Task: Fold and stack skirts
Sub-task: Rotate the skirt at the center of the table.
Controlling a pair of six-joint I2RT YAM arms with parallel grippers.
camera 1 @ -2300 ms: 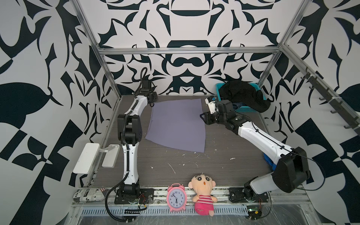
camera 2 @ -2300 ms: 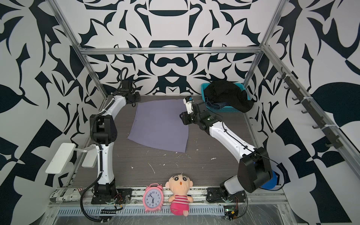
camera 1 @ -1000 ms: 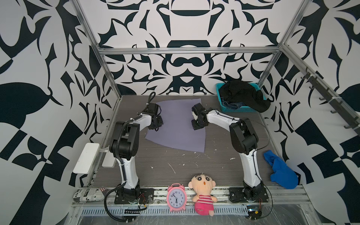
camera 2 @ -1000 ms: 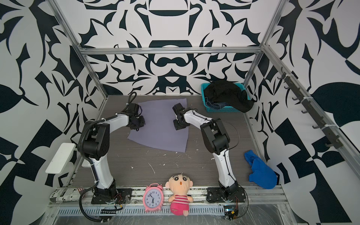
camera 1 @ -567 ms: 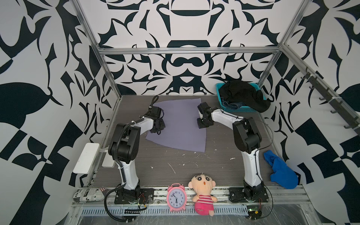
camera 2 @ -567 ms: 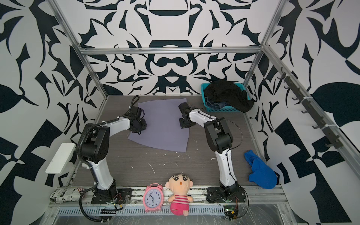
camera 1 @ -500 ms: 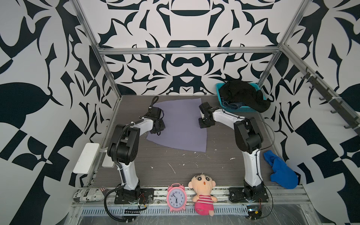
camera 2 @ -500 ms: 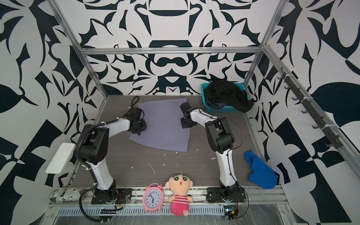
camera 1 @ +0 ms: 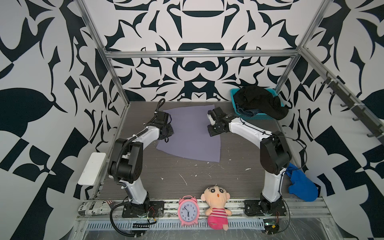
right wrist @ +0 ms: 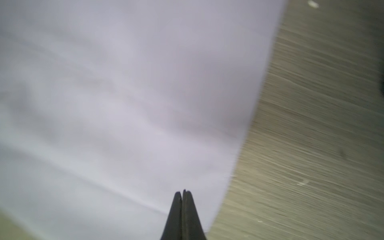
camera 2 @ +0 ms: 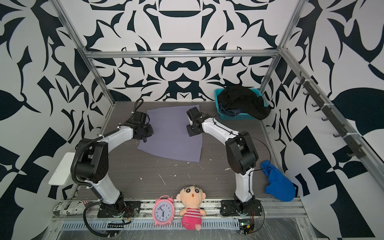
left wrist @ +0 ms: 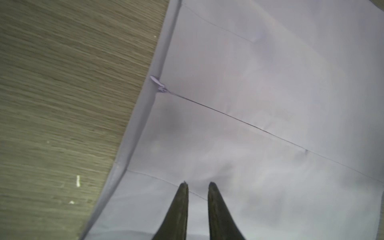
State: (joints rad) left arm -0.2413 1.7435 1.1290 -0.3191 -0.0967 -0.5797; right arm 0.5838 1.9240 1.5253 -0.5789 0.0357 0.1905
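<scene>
- lavender skirt [camera 1: 190,135] is spread flat on the back half of the counter [camera 1: 187,174], roughly centred between the two arms, with its far edge close to the counter's back edge
- left gripper [left wrist: 197,184] is over the side of the skirt nearest the counter's left edge, and its fingers [left wrist: 178,207] are a little apart, with only skirt showing through the narrow gap
- in the left wrist view the tips sit just inside the skirt's banded edge, and a small zip pull [left wrist: 159,84] lies on that band with a seam line running off across the cloth
- right gripper [right wrist: 184,190] is at the opposite side of the skirt, toward the counter's right edge, with its tips pressed tight together near the cloth's edge
- that view's blurry, so I can't tell if the tips actually touch the cloth
- black skirt [camera 1: 259,101] is heaped over the basket [camera 1: 260,117] in the back right corner and spills over its right rim
- denim skirt [camera 1: 247,112] is in the same basket, mostly buried under the black one
- blue cloth [camera 1: 302,188] is bunched by the right edge toward the front, next to the right arm's base
- clock [camera 1: 188,210] and doll [camera 1: 217,204] sit side by side at the middle of the front edge
- white scraps [camera 1: 184,179] are scattered on the bare front half of the counter
</scene>
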